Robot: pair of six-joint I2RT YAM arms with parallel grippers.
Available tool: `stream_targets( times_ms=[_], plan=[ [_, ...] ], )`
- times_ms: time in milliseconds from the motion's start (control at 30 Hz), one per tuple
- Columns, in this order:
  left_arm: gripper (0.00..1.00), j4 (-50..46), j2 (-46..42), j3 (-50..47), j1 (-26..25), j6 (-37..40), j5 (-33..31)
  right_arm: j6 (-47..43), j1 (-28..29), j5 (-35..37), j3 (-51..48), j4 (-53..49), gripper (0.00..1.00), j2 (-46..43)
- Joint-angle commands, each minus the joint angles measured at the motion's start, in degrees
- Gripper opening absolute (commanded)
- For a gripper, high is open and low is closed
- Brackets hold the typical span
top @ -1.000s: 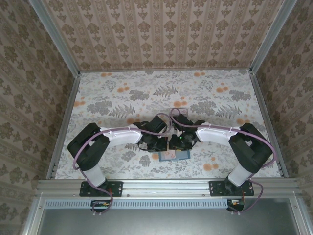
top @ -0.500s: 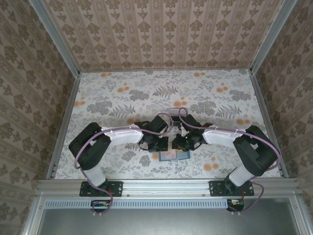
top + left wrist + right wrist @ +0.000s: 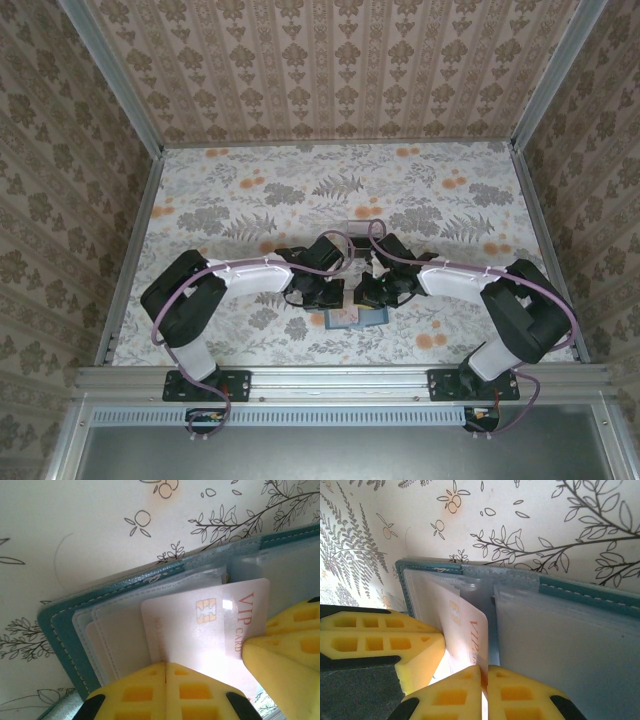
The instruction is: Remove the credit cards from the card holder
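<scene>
Wrist views show right pincer [image 3: 484, 674] pinching card [image 3: 463, 626].

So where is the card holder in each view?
Top: holder just below centre.
Left wrist: holder open, slanting from lower left to upper right.
Right wrist: holder open, across the middle.
Shared landmark: the VIP card, in both wrist views.

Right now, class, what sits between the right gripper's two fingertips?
The pale VIP credit card, its edge pinched by the right gripper; the right wrist view shows it.
</scene>
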Motion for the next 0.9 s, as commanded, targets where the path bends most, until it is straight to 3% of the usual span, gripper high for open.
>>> stream_targets(
  times_ms=[0, 400, 867],
  plan=[
    [0.0, -4.27, 2.14, -0.54, -0.69, 0.83, -1.53, -2.05, 0.0, 1.32, 0.84, -3.35, 0.08, -1.84],
    [0.0, -5.37, 0.6, -0.69, -0.61, 1.08, -2.37, -9.59, -0.53, 12.25, 6.37, -21.33, 0.05, -4.69],
    [0.01, -4.93, 0.59, -0.41, -0.75, 1.24, -2.28, -11.28, 2.51, 16.61, 12.38, -27.47, 0.03, -2.36]
  ],
)
